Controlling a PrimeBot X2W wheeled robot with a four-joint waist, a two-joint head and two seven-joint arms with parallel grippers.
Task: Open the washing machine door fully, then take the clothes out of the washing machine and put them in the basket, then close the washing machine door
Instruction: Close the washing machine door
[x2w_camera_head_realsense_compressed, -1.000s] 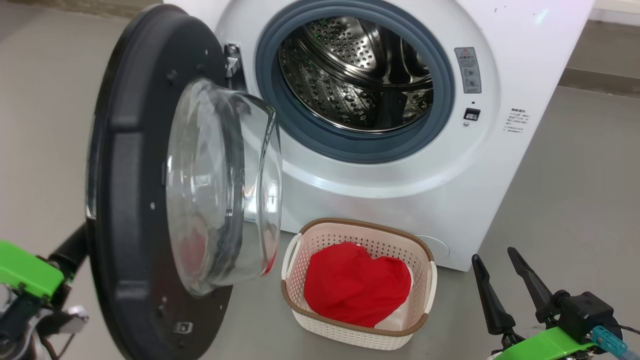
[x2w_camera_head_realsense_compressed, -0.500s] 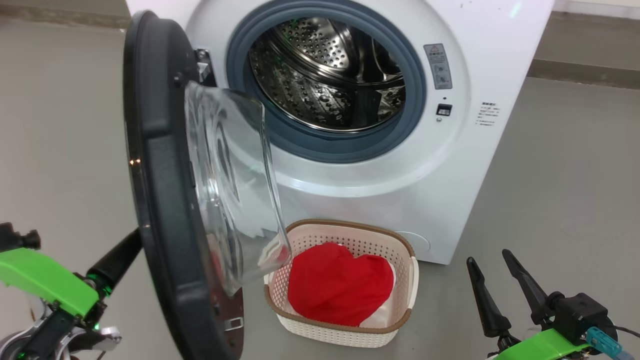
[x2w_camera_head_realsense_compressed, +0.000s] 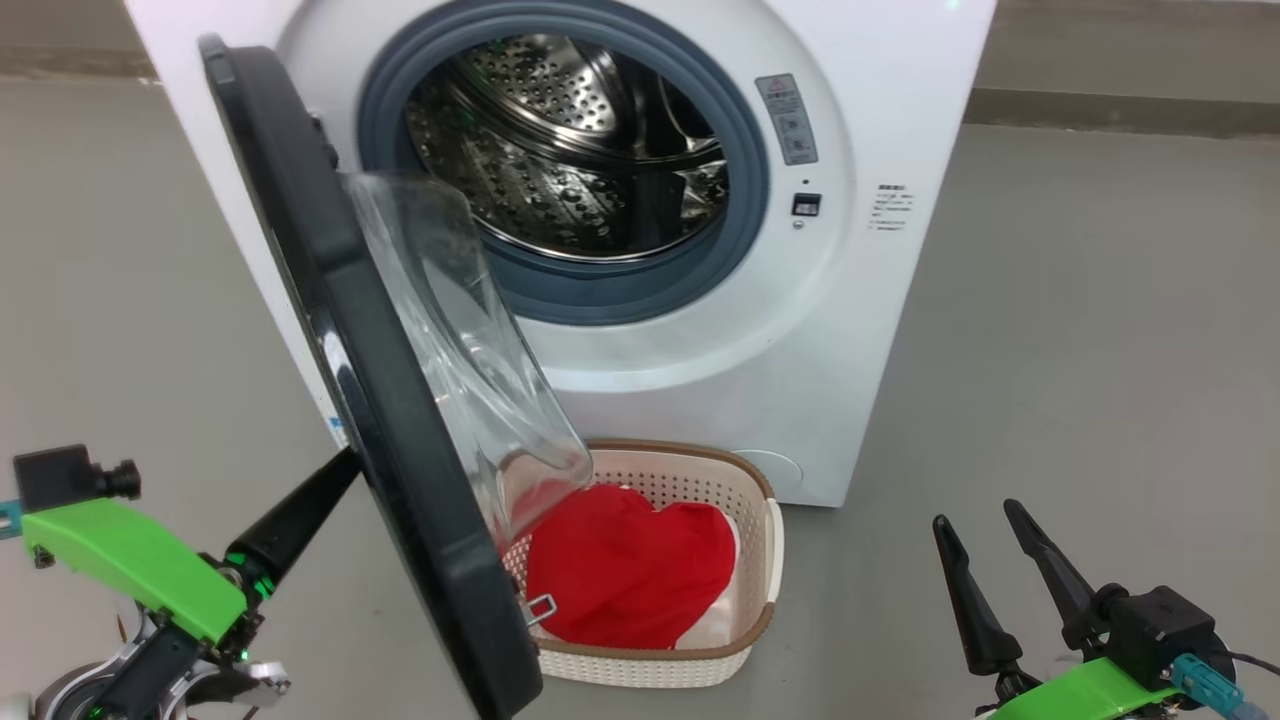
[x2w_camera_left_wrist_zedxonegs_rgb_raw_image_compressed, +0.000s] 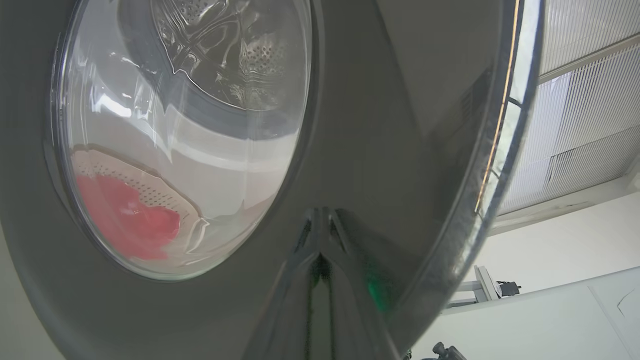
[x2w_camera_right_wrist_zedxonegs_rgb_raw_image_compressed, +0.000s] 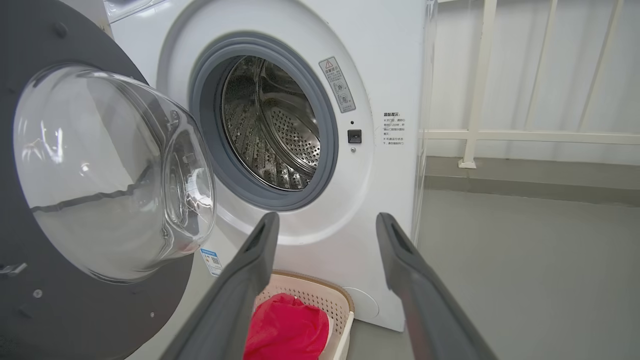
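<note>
While pressing the clenched, empty left gripper (x2w_camera_left_wrist_zedxonegs_rgb_raw_image_compressed: 319, 257) against the outer rim of the half-shut washing machine door (x2w_camera_head_realsense_compressed: 385, 420), with right gripper (x2w_camera_head_realsense_compressed: 976, 513) spread empty and clothes (x2w_camera_head_realsense_compressed: 625, 575) in the basket (x2w_camera_head_realsense_compressed: 766, 555) just beneath, could skid off the slick rim and leave it short of latching.

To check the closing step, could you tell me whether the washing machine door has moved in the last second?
Yes. The washing machine door has swung toward the washing machine, closing; its lower edge now overlaps the basket.
</note>
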